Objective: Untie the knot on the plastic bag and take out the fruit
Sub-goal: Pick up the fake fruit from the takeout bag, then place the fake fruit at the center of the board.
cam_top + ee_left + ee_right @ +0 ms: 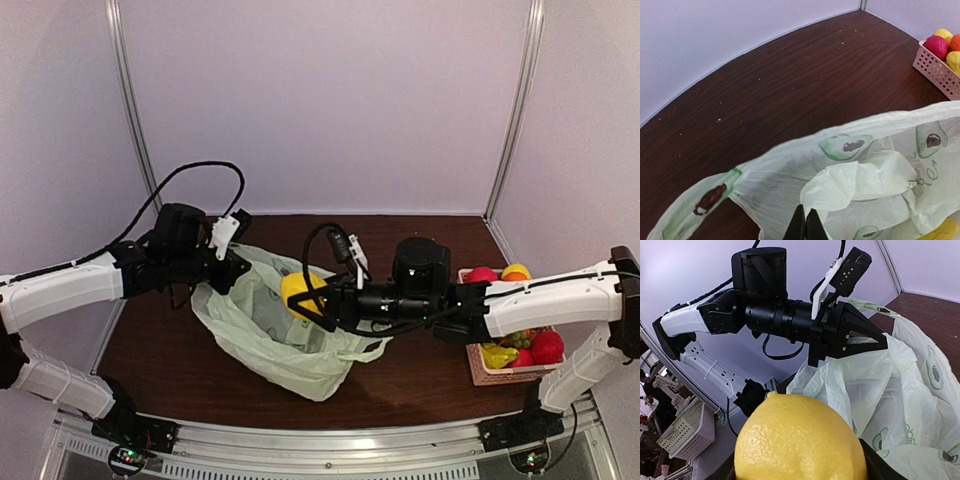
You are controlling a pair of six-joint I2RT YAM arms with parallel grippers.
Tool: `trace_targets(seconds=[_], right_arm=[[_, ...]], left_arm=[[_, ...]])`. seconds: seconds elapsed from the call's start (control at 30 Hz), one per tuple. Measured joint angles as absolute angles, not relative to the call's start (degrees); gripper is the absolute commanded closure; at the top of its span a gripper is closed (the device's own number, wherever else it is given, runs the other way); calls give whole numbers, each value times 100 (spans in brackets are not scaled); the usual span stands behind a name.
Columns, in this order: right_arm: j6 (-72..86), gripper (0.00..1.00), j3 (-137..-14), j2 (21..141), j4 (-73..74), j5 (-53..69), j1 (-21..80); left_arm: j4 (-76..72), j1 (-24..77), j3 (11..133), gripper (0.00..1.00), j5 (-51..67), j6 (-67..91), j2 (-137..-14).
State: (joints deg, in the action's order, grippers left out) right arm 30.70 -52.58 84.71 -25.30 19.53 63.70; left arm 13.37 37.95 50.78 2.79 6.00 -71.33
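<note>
The pale green plastic bag (262, 335) lies open on the dark table, left of centre. No knot shows in it. My left gripper (232, 266) is shut on the bag's upper edge and holds it up; in the left wrist view its closed fingertips (805, 226) pinch the thin plastic (865, 170). My right gripper (306, 300) is shut on a yellow lemon (297, 289) just above the bag's mouth. The lemon (800, 440) fills the right wrist view, with the left gripper (850, 337) and the bag (890, 385) behind it. Another yellow fruit (941, 232) shows inside the bag.
A pink slatted basket (480, 370) stands at the right under my right arm, holding red, yellow and orange fruit and green grapes; it also shows in the left wrist view (935, 70). White walls enclose the table at the back and sides.
</note>
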Motion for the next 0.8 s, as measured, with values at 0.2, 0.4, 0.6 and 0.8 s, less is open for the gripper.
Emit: trace_targets(seconds=[0.2, 0.4, 0.6, 0.8], right_arm=[[3194, 39, -4488, 7548, -2543, 1570, 6047], [3435, 39, -3730, 6637, -2539, 1070, 5568], [3492, 36, -3483, 6077, -2180, 718, 5468], [3516, 37, -3476, 5682, -1870, 609, 5336]], left_arm=[[1551, 3103, 5146, 100, 16, 742, -7201], [1660, 2705, 5151, 100, -19, 873, -7201], [1678, 2751, 5229, 100, 121, 908, -7262], [1678, 2814, 5299, 100, 346, 910, -7332]])
